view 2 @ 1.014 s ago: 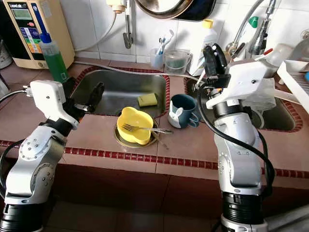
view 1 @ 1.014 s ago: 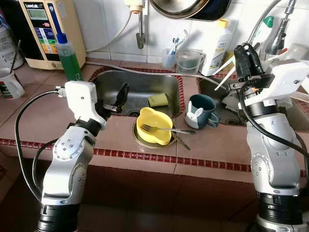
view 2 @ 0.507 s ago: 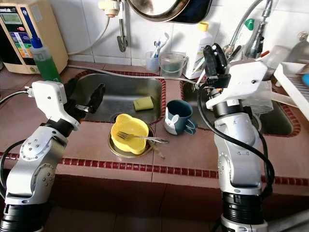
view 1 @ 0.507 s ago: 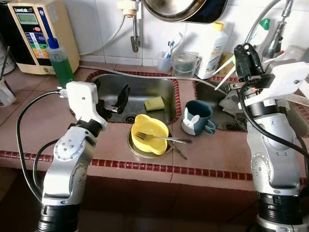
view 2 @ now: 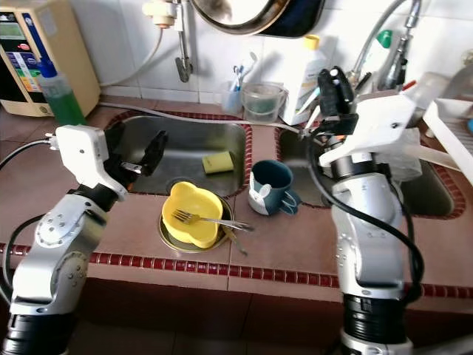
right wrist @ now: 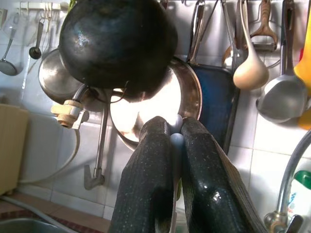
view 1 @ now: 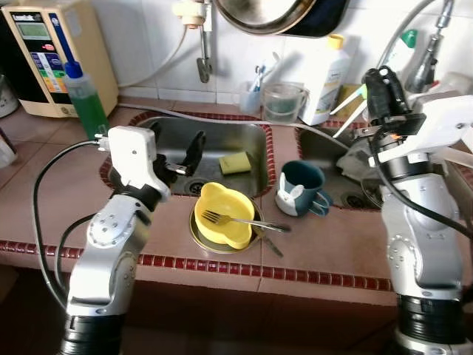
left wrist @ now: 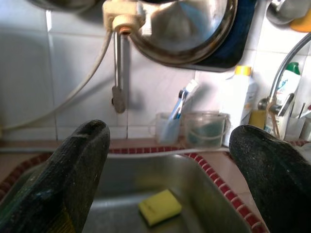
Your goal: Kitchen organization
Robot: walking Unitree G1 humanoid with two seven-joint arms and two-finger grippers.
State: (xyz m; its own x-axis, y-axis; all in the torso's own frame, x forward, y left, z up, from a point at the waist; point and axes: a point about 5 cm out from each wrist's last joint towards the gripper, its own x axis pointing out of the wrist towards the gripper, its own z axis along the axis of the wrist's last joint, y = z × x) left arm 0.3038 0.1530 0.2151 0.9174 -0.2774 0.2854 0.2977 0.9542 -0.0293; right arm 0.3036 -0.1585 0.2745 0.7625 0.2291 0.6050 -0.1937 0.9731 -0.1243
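Note:
A yellow bowl (view 1: 224, 223) with a fork (view 1: 240, 221) lying across it sits on a round metal plate on the tiled counter, in front of the left sink (view 1: 222, 137). A yellow sponge (view 1: 238, 162) lies in that sink. Right of the bowl stands a dark blue mug (view 1: 304, 185) with a white rabbit-shaped piece on its side. My left gripper (view 1: 183, 155) hovers open over the left sink, and the sponge (left wrist: 160, 207) lies beyond its fingertips. My right gripper (view 1: 380, 83) is raised above the right sink, shut on a thin pale utensil handle (right wrist: 176, 145).
A green soap bottle (view 1: 88, 103) and a water purifier (view 1: 48, 52) stand at the back left. A toothbrush cup (view 1: 252, 92), a measuring cup (view 1: 283, 102) and a white bottle (view 1: 329, 75) line the wall. A pan (view 1: 272, 15) hangs above. A faucet (view 1: 427, 55) rises behind the right gripper.
The whole view has shifted as the camera moved, so the counter now appears lower and further left. Both arms have shifted a little but keep the same grip.

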